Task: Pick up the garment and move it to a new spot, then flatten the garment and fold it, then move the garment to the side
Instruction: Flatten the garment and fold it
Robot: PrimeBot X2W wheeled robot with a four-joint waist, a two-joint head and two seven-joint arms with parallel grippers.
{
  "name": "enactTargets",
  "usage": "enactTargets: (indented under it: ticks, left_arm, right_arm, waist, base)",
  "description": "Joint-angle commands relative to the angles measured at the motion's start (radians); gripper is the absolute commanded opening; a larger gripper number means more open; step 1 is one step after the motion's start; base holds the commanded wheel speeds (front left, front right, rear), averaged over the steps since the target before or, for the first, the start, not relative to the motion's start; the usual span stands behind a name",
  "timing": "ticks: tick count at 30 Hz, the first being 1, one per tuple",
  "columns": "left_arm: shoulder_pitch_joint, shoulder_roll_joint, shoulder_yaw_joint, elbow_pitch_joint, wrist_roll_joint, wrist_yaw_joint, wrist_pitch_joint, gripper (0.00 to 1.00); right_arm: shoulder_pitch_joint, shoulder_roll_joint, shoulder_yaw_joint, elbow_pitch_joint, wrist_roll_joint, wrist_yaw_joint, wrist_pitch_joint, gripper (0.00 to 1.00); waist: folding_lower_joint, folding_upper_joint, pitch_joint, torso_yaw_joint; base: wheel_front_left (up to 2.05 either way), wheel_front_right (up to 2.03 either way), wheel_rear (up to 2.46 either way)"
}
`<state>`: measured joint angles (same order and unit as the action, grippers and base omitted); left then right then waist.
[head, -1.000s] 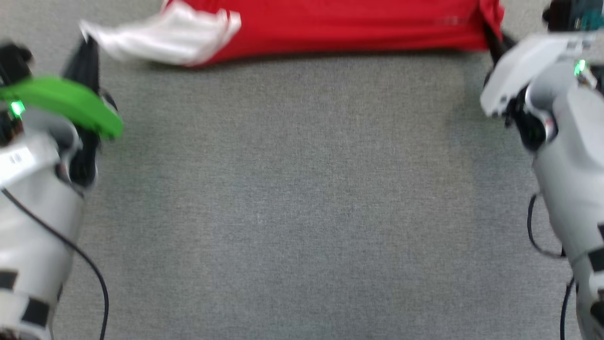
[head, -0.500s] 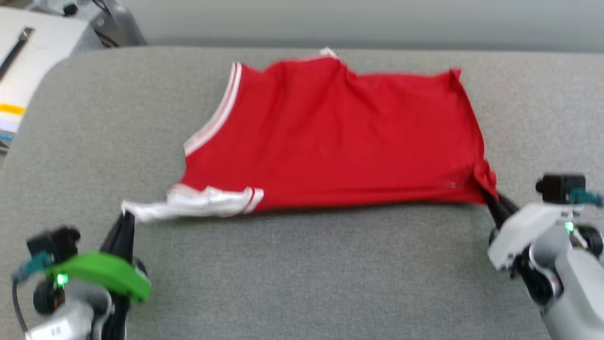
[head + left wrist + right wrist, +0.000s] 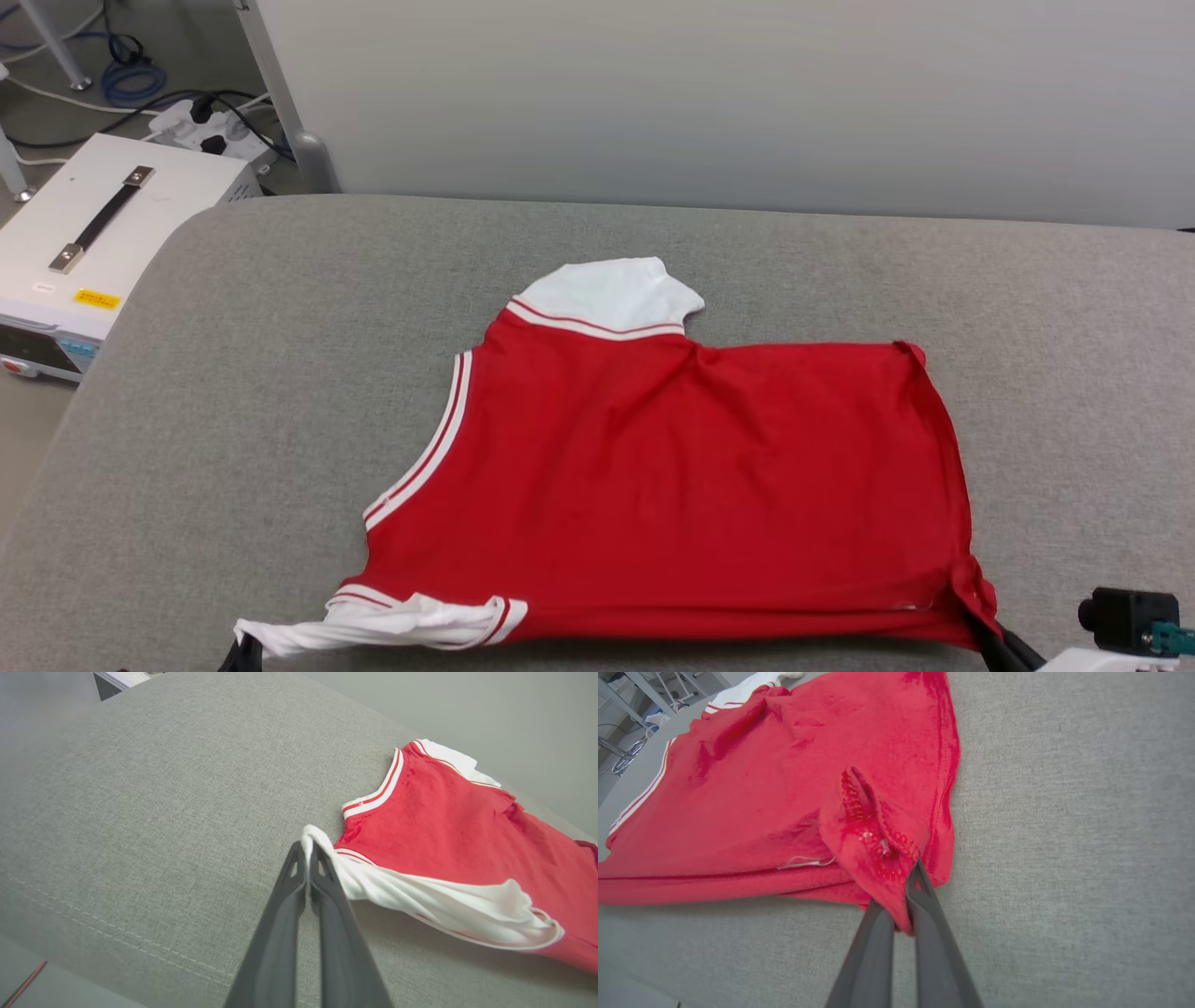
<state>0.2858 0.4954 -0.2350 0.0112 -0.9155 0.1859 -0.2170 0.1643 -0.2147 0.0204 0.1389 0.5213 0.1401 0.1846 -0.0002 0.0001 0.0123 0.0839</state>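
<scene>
A grey fabric-covered table [image 3: 233,373] stands before a pale wall [image 3: 747,93]. On the floor off its far left corner sit a white box [image 3: 140,215] with a black handle and a power strip [image 3: 210,126] with cables.

The left gripper [image 3: 306,851] has its two dark fingers pressed together on the tip of the near sleeve [image 3: 444,900]. The white cloth is pinched between them and drawn out into a twisted band that runs back to the shirt [image 3: 672,485]. In the head view these fingertips show at the bottom edge, just under the sleeve's end.

The right gripper [image 3: 903,891] is likewise clamped, on the hem corner [image 3: 873,858] nearest the robot. The red cloth bunches there, with the seam stitching turned outward, and one finger is partly hidden behind the fold.

Between the two grips the shirt's near edge runs almost straight. The rest lies spread on the middle of the table, plain red face up, with a few shallow creases. Its striped neckline [image 3: 425,457] is toward the robot's left and its hem toward the right. The far sleeve [image 3: 607,294] lies flat beyond the body, pointing toward the wall.

A small black camera [image 3: 1125,621] on the right wrist shows at the lower right of the head view.
</scene>
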Motion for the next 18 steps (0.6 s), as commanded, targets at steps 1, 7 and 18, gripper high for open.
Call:
enactTargets:
  ticks: [1, 7, 18]
  left_arm:
    - [0.033, 0.024, 0.022, -0.023, -0.007, 0.027, 0.006, 0.00]
    - [0.083, 0.056, 0.024, -0.146, -0.002, 0.070, 0.047, 0.00]
    - [-0.199, 0.051, -0.062, -0.089, 0.048, -0.008, 0.112, 0.00]
  right_arm:
    - [0.038, 0.002, -0.028, -0.030, -0.016, -0.009, 0.013, 0.00]
    - [0.140, 0.054, -0.070, -0.147, -0.052, -0.009, 0.090, 0.00]
    - [0.034, 0.069, -0.077, -0.172, -0.112, -0.009, 0.120, 0.00]
  waist:
    - [0.0002, -0.0001, -0.017, 0.015]
    - [0.0002, -0.0001, -0.020, 0.021]
    - [0.0002, -0.0001, 0.047, -0.006]
  base:
    - [0.00, 0.00, 0.00]
    - [0.00, 0.00, 0.00]
    - [0.00, 0.00, 0.00]
